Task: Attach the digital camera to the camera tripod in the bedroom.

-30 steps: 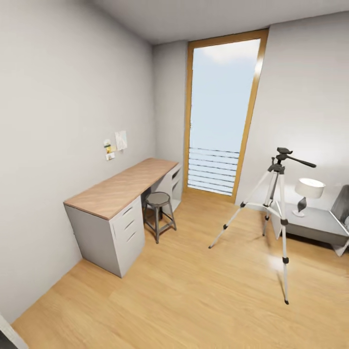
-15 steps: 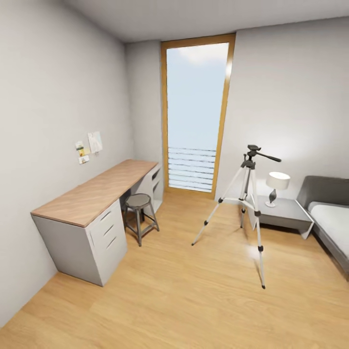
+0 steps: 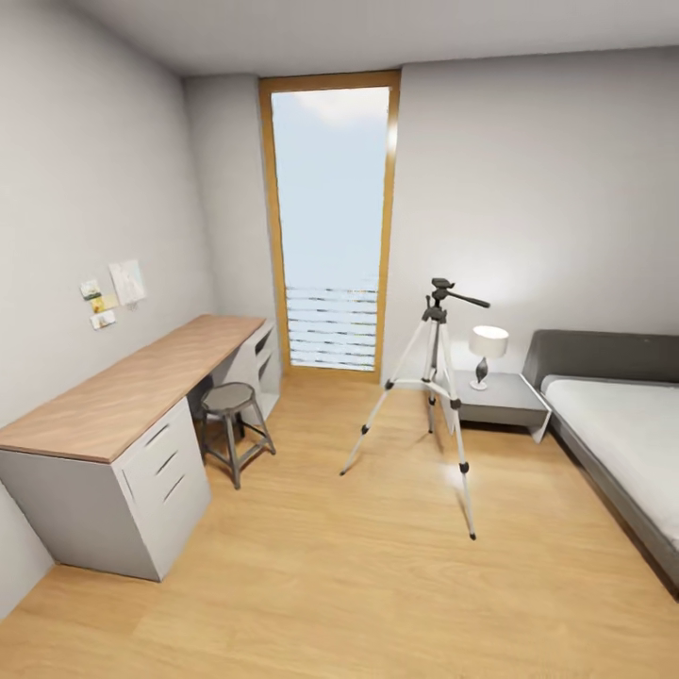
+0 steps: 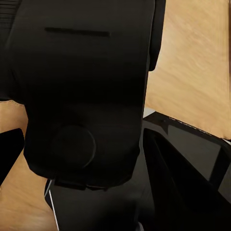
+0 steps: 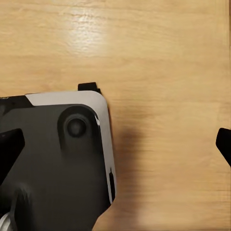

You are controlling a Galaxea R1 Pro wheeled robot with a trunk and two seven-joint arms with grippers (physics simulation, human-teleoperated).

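Observation:
The camera tripod (image 3: 437, 313) stands on the light wood floor in the middle of the bedroom, in front of the tall window (image 3: 332, 226). Its silver legs are spread and its pan handle points right. Nothing sits on its dark head. In the left wrist view a black body, the digital camera (image 4: 86, 86), lies close up between the fingers of my left gripper (image 4: 115, 154), which is shut on it; a dark fingertip (image 4: 9, 154) shows on each side of it. My right gripper (image 5: 117, 144) is open, empty, and hangs over the floor and my own base.
A wooden-top desk (image 3: 123, 396) with grey drawers runs along the left wall, with a round stool (image 3: 229, 401) beside it. A nightstand (image 3: 500, 396) with a lamp (image 3: 488, 344) stands right of the tripod. The grey bed (image 3: 622, 424) lies along the right wall.
The head view has swung to the right: desk and tripod slid left in the picture and the bed came into view. The tripod itself has not moved.

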